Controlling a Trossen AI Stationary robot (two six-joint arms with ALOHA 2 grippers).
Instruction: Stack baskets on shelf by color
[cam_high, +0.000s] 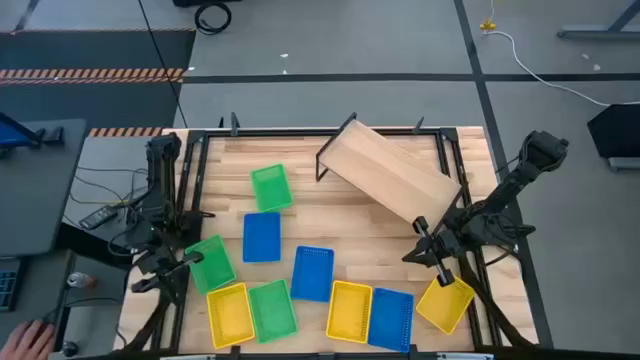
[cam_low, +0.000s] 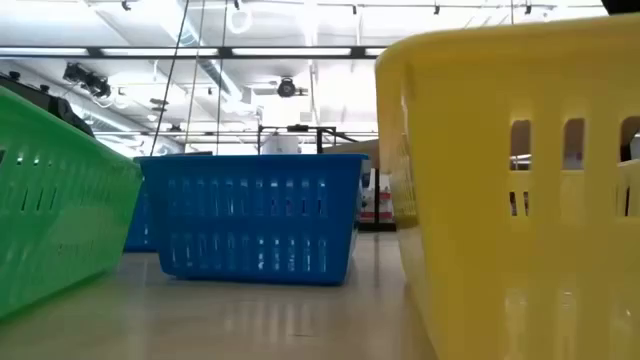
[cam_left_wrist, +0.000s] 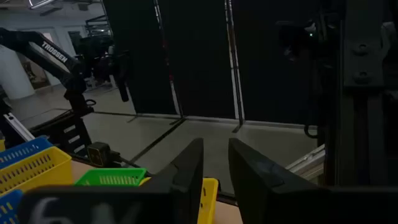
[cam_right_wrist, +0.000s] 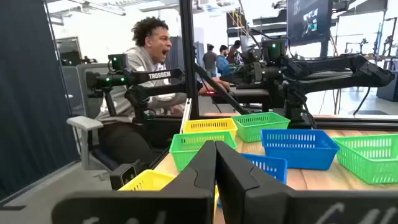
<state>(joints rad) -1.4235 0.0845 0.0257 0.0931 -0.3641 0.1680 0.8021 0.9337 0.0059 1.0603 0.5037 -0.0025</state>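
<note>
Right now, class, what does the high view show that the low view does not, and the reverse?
Only the high view shows the tilted shelf, both arms, the left hand, the right hand and all nine baskets. Only the low view shows the baskets' slotted side walls and the ceiling lights of the room behind. Both share baskets in all three colours, such as a blue basket standing on the table.

1. Bare table (cam_high: 330, 225) lies open between the tilted shelf (cam_high: 392, 172) and the baskets in front of it.
2. Baskets (cam_high: 330, 300) crowd the front edge, touching or nearly so.
3. The shelf blocks the rear right corner.
</note>
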